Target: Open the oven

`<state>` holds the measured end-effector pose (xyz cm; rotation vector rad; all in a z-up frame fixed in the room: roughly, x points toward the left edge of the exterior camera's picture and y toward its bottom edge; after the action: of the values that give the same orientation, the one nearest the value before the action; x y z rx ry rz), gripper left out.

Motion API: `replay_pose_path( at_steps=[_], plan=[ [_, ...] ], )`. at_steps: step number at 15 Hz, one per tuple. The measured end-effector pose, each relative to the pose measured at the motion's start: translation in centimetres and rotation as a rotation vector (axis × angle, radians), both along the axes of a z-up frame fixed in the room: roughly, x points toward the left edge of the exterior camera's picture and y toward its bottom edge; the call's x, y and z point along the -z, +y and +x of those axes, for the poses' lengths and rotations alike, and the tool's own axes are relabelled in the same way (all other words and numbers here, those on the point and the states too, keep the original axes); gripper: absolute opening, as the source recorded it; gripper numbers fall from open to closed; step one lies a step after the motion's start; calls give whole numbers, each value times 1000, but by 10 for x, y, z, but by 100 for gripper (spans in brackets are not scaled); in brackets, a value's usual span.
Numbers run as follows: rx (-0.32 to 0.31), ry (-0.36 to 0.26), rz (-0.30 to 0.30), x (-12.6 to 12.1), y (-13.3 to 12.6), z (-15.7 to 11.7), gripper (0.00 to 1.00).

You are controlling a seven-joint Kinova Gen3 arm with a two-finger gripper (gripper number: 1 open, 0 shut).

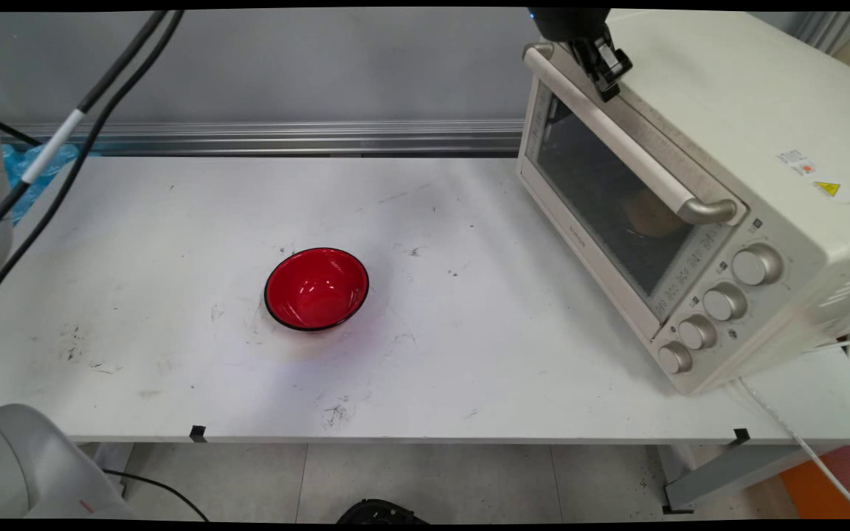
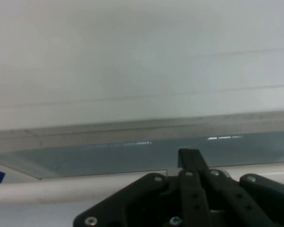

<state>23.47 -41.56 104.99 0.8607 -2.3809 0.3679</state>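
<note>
Keep your black two-finger gripper point(image 1: 606, 82), fingers pressed together and empty, squarely above the cream metal toaster oven's point(image 1: 705, 192) long handle bar point(image 1: 628, 144) just beneath it.

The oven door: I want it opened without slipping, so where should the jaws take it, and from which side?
Probably the long bar handle across the door's top edge on the toaster oven. It stands off the door, leaving a gap behind. Coming from above, near its middle, looks best; the gripper is at its left part.
</note>
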Motion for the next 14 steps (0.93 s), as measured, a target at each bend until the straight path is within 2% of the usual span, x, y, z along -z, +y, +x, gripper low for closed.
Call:
replay_pose_path(
  at_steps=[14],
  plan=[
    [-38,-45,27,28,-22,-9,0]
  ],
)
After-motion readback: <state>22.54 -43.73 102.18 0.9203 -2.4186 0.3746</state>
